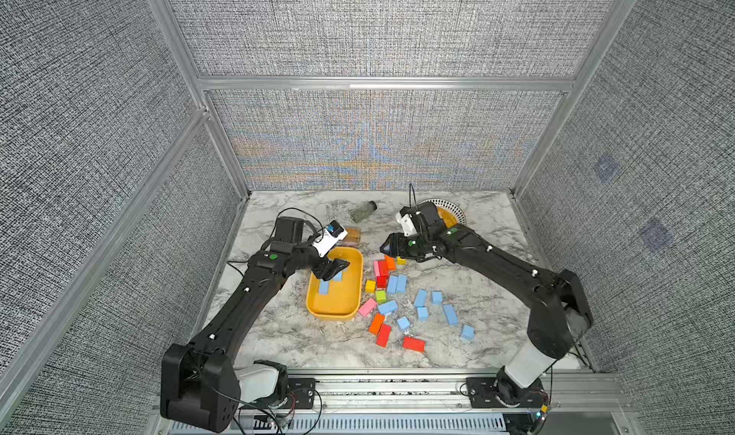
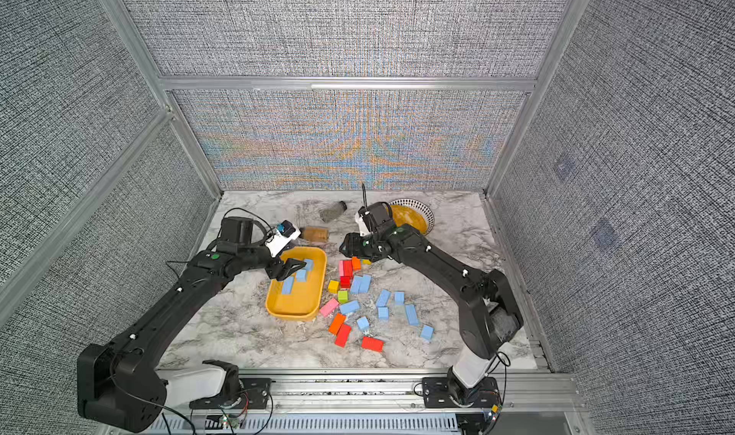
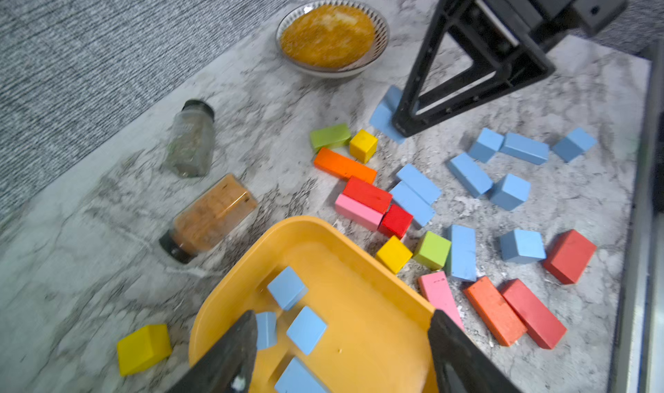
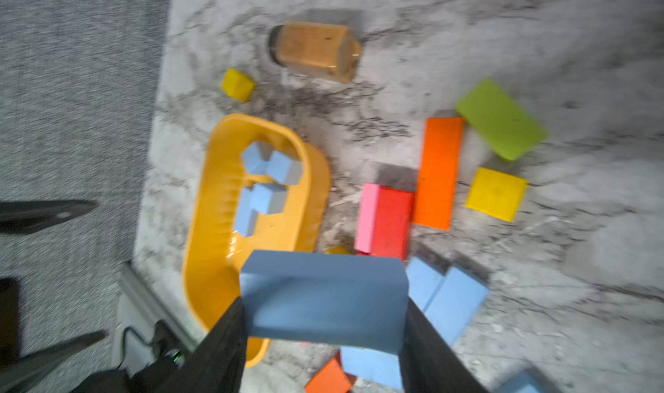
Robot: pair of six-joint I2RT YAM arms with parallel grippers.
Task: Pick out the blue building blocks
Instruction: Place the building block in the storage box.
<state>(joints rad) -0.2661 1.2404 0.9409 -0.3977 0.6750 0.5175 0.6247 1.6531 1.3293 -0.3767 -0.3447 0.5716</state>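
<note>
1. Right gripper (image 4: 325, 303): you see its two black fingers pinching a blue brick (image 4: 323, 298) by the ends. The brick's long axis runs straight across the gap from finger to finger. It hangs clear of the marble tabletop (image 1: 302, 341), just beside the yellow tray (image 4: 201, 265).
2. Left gripper (image 3: 341, 323): its jaws are spread wide and hold nothing, and it hovers above the tray's far half.
3. Blue blocks in the tray (image 3: 306, 330): you can count four lying on the tray floor. Three are cubes, and one is a longer brick lying along the tray's length.
4. Loose blue blocks (image 1: 421, 298): nine lie flat on the tabletop to the right of the tray, mixed with the other coloured blocks (image 1: 382, 270). The bricks point in different ways. One pair (image 1: 396, 284) lies side by side with long axes running near to far.
5. Right arm (image 1: 497, 262): it reaches forward and inward from its near base, with the wrist turned towards the tray.
6. Left arm (image 1: 254, 290): it stretches forward from its near base, with the wrist bent down over the tray.
</note>
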